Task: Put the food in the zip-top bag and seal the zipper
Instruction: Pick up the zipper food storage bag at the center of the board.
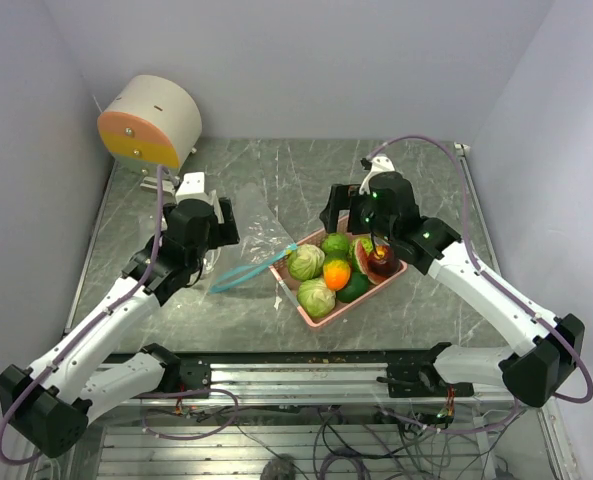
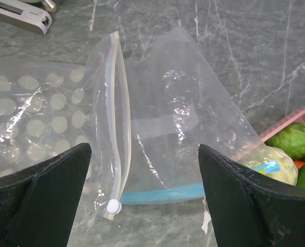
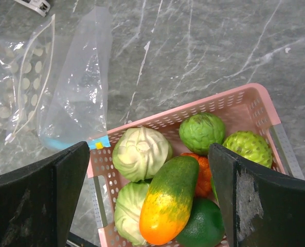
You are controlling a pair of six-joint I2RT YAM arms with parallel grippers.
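Note:
The food (image 1: 338, 268) lies piled in a pink perforated basket (image 1: 326, 318): two pale cabbages (image 3: 141, 153), a green-and-orange mango (image 3: 170, 198), bumpy green fruits (image 3: 202, 132), an orange piece and a dark green one. The clear zip-top bag (image 1: 263, 240) lies flat to the left of the basket, its teal zipper (image 2: 162, 194) towards the near side. My left gripper (image 2: 144, 206) hovers open just before the bag's mouth, touching nothing. Over the basket my right gripper (image 3: 148, 170) stands open, its fingers high above its back edge with nothing held.
A second clear bag with pale dots (image 2: 34, 113) and a white zip track with a slider (image 2: 112, 207) overlaps the left of the zip-top bag. A white clip-like object (image 2: 21, 13) lies behind it. A round beige-and-orange drum (image 1: 151, 120) sits at the back left. Walls enclose the table.

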